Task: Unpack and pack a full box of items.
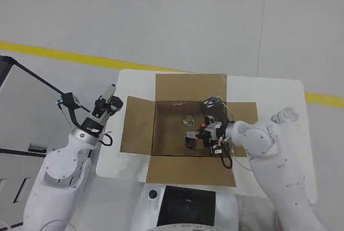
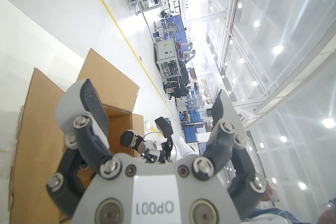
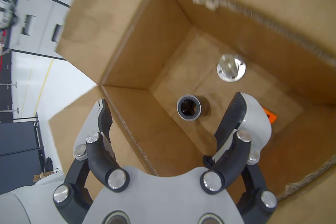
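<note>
Count: one cardboard box (image 1: 136, 124), all four flaps folded out, on one white table (image 1: 276, 92). Three items seen inside, one of each kind.

- One shiny metal flanged disc (image 3: 231, 67), on the box floor near a side wall.
- One dark, hollow cylindrical sleeve (image 3: 189, 107), open end facing my wrist camera, apart from the disc.
- One orange piece (image 3: 270, 116); only a corner shows past my right finger, so I cannot tell what it is.

Hard to make out: the near part of the box floor sits behind my right palm. From above, my right wrist covers part of the box interior.

My right gripper (image 3: 170, 101) hangs inside the box opening above the sleeve, fingers spread wide, gripping nothing. My left gripper (image 2: 151, 91) is outside the box, near its left flap, tilted up toward the ceiling, fingers likewise spread and empty.
</note>
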You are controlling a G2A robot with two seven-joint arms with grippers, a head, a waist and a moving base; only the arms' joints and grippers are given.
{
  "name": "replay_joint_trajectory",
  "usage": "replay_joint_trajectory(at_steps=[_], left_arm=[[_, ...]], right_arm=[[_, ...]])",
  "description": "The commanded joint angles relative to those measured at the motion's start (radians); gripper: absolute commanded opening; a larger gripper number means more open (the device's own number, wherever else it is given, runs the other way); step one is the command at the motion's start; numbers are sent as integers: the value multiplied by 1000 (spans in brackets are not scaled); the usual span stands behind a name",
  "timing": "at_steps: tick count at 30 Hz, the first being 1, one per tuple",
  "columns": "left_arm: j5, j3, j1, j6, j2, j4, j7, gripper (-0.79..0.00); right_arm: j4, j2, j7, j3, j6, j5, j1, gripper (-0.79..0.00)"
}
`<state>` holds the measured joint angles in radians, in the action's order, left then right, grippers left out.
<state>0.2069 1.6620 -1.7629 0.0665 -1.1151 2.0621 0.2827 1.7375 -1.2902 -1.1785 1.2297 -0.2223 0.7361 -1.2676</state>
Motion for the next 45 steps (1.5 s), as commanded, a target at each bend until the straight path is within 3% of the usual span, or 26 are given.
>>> replay_joint_trajectory(at_steps=[1, 10, 26, 45], left_arm=[[0, 0, 0, 0, 0, 0, 0, 0], [0, 0, 0, 0, 0, 0, 0, 0], [0, 0, 0, 0, 0, 0, 0, 0], [0, 0, 0, 0, 0, 0, 0, 0]], right_arm=[[-4, 5, -71, 3, 15, 3, 11, -406], [-57, 16, -147, -37, 17, 15, 40, -406], [-350, -24, -69, -261, 70, 16, 239, -440], [-472, -44, -41, -367, 91, 39, 307, -514]])
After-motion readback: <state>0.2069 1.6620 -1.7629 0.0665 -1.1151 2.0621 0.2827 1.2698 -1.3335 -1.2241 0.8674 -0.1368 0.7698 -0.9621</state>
